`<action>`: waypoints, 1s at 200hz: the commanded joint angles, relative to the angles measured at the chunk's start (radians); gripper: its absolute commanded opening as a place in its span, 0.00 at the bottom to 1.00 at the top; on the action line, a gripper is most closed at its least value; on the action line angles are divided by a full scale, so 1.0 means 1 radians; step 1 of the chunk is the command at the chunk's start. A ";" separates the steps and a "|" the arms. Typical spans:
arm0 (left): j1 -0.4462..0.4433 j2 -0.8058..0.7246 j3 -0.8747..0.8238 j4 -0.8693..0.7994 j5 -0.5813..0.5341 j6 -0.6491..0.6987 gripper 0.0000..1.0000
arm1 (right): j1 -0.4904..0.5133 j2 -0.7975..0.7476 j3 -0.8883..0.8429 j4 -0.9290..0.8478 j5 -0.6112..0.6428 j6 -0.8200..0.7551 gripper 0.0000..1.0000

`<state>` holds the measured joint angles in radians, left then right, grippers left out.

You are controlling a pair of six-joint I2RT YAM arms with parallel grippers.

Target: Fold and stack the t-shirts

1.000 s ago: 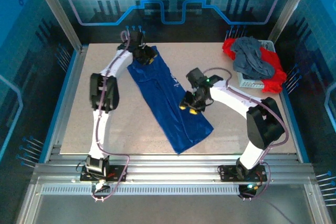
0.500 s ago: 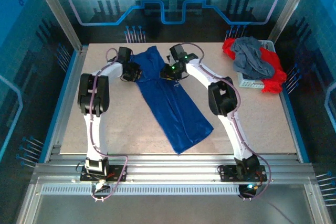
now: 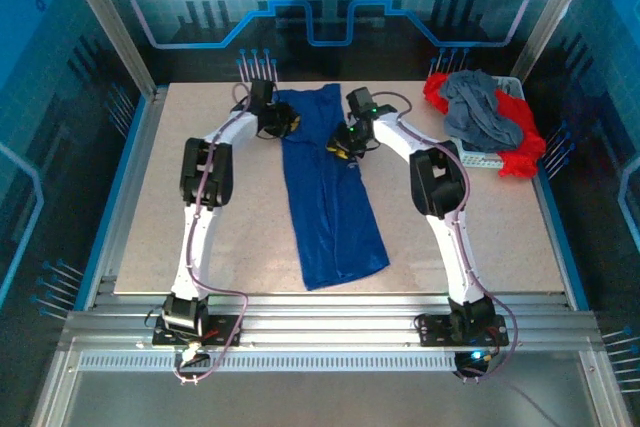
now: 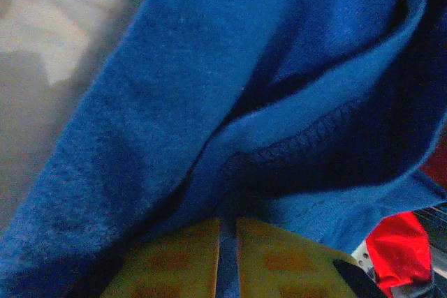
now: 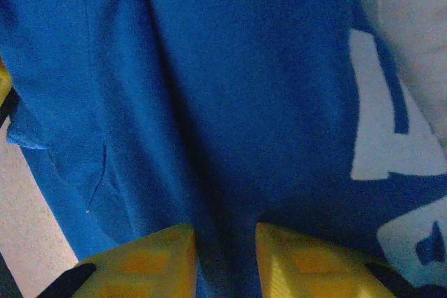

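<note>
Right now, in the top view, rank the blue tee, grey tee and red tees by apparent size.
1. Blue tee, laid out long on the table: clearly largest.
2-3. Grey tee and red tees: bunched together, red partly under grey, so no sure order.

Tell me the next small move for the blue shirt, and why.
Probably let go of its far end: left gripper and right gripper both pinch the blue t-shirt there, and it lies in a long strip.
</note>
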<state>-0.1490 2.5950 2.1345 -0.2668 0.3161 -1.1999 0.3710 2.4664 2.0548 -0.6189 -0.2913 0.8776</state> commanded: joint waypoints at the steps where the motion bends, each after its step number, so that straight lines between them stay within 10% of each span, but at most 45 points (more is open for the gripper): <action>1: -0.034 0.127 0.099 -0.059 0.032 -0.050 0.16 | -0.040 -0.003 -0.042 -0.068 0.076 0.065 0.30; 70: -0.050 0.285 0.359 0.049 0.090 -0.171 0.23 | -0.091 0.014 0.008 -0.079 0.064 0.071 0.32; 114: -0.039 0.033 0.216 0.044 0.019 -0.067 0.43 | -0.082 -0.133 0.007 -0.007 0.079 -0.031 0.43; 154: -0.035 -0.285 -0.039 -0.095 -0.009 0.093 0.51 | -0.079 -0.372 -0.210 0.040 0.083 -0.064 0.47; 200: -0.070 -0.773 -0.788 -0.227 0.059 0.233 0.48 | -0.068 -0.757 -0.766 0.036 0.072 0.036 0.48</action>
<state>-0.1894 2.0045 1.6489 -0.3271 0.3305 -1.0954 0.2935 1.8450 1.5215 -0.5381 -0.2169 0.8642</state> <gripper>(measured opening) 0.483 0.470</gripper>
